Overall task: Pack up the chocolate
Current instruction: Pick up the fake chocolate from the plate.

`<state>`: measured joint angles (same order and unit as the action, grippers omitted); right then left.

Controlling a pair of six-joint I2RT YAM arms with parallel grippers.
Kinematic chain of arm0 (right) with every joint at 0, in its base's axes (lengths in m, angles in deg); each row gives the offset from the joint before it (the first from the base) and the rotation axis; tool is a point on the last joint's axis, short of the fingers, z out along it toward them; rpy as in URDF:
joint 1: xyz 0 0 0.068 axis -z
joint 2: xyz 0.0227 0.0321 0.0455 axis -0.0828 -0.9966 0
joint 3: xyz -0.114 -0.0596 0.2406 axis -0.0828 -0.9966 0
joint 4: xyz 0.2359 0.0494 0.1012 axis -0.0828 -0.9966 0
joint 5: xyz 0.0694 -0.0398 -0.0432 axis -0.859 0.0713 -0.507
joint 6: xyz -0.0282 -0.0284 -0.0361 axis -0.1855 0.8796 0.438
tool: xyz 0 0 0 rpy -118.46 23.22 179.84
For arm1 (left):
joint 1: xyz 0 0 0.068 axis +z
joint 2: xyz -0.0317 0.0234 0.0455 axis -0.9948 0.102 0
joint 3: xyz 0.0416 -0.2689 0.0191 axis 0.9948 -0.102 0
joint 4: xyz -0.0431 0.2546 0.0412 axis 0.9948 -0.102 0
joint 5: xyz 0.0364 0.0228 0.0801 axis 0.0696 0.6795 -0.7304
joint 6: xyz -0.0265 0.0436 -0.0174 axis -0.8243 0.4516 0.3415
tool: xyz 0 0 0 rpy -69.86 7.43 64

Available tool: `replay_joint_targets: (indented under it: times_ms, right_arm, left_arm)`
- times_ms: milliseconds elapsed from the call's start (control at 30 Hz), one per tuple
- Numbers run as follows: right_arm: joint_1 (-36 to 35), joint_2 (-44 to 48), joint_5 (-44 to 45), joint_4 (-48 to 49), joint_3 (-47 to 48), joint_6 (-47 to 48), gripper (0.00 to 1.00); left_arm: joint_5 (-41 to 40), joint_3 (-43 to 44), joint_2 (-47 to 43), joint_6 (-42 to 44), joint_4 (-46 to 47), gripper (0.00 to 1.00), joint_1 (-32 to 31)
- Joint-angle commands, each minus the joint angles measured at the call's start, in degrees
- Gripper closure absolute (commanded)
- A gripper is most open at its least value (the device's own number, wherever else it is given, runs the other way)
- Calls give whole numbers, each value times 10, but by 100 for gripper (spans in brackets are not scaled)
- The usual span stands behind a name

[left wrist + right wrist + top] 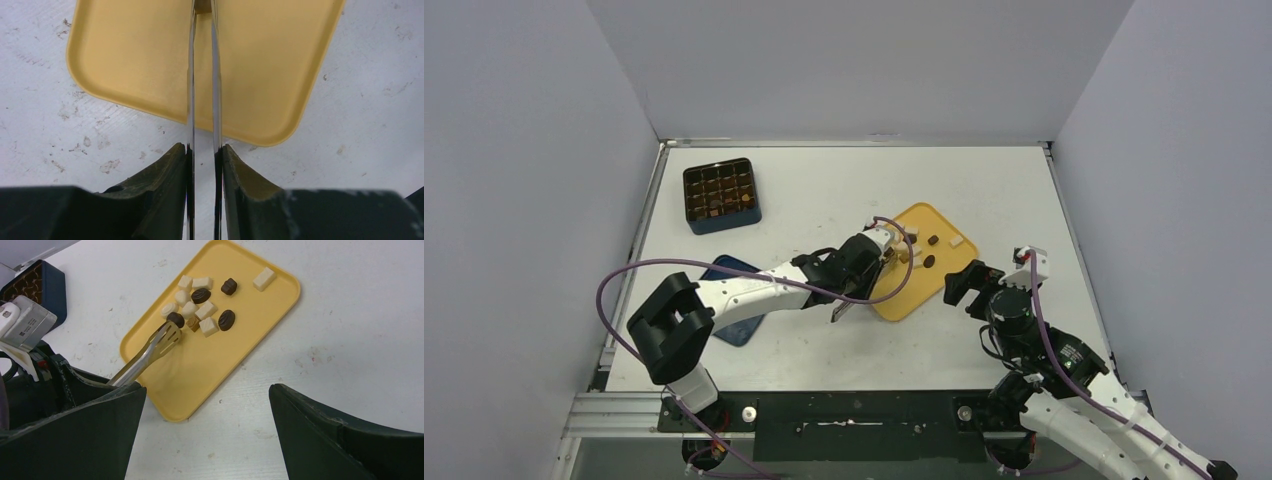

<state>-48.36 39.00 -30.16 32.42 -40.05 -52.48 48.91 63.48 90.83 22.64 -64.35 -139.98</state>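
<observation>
Several chocolate pieces [200, 302], dark brown, mid-brown and cream-white, lie clustered at the far end of the yellow tray [200, 370]. My left gripper [203, 155] is shut on the long metal tongs [190, 100], whose two arms stand narrowly apart. In the right wrist view the tongs [150, 352] reach over the tray, tips against a dark brown piece [175, 318]. Whether that piece is pinched does not show. My right gripper [207, 410] is open and holds nothing, just off the tray's near right edge. From above I see the left gripper [864, 270], right gripper [964, 285] and tray [902, 295].
A dark box [721, 195] with a grid of compartments, a few holding brown pieces, stands at the back left. Its blue lid [727, 268] lies under the left arm. White walls close in the table at the back and both sides.
</observation>
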Motion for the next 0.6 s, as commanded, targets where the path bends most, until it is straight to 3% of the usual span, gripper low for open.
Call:
replay_joint_targets:
  times_ms: [0,333,567]
  right_arm:
    - [-6,7,5,22,-1,7,0]
    - [-26,19,20,14,-2,-2,0]
    - [-48,24,35,8,-2,-11,0]
  left_arm:
    - [-26,32,-37,-14,-12,75,-2]
    - [-66,85,-52,-15,-84,75,9]
    - [-77,112,-84,3,-145,75,59]
